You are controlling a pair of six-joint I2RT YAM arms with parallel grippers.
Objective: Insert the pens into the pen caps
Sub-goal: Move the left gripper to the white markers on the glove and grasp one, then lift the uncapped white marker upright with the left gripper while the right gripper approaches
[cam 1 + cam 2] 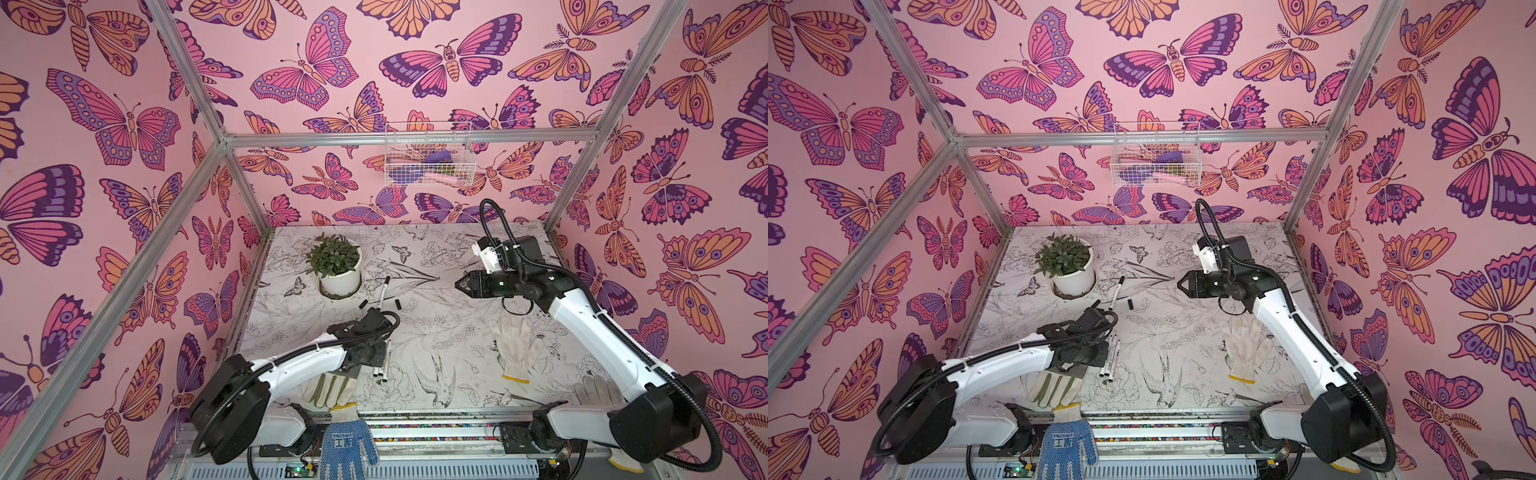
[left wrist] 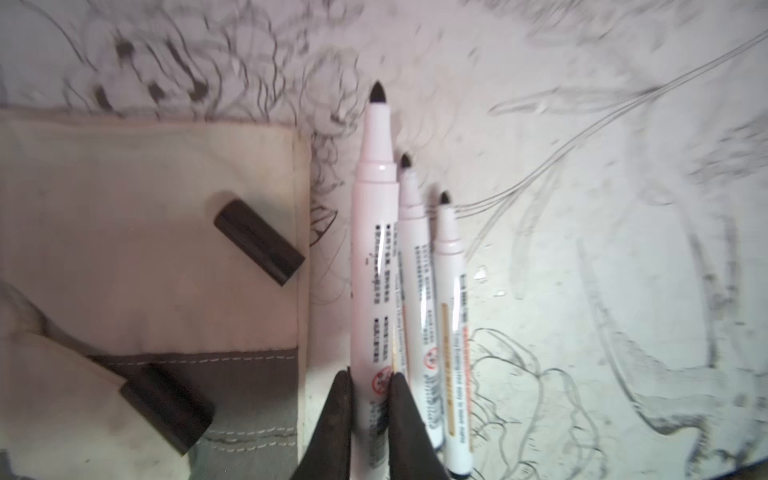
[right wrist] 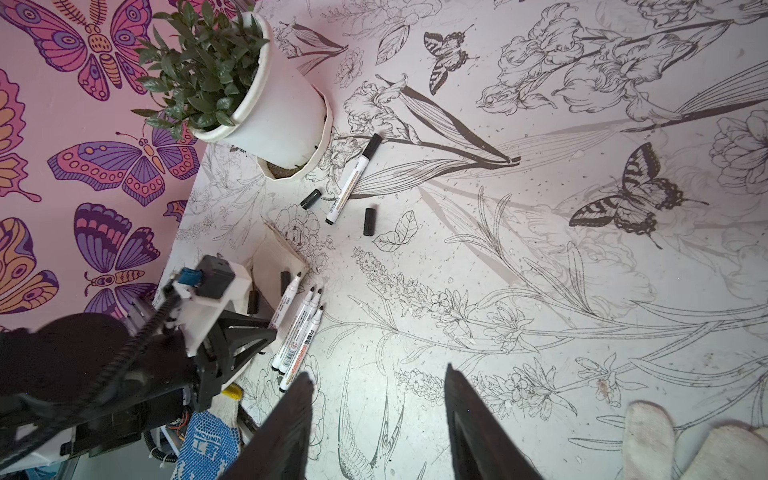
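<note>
The pen (image 2: 372, 249) looks light, stiff and glossy, so I expect it to slip or swivel in a pinch. I judge the printed barrel near its back end the place to hold, leaving the dark tip free for a cap. Two caps (image 2: 259, 241) lie on the glove (image 2: 145, 187) just beside it; my left claw (image 2: 370, 399) is pressed together on that back part of the barrel, with other pens (image 2: 453, 311) alongside on the table (image 2: 582, 208). My right claw (image 3: 376, 415) hangs spread and empty above the table, well apart from them.
</note>
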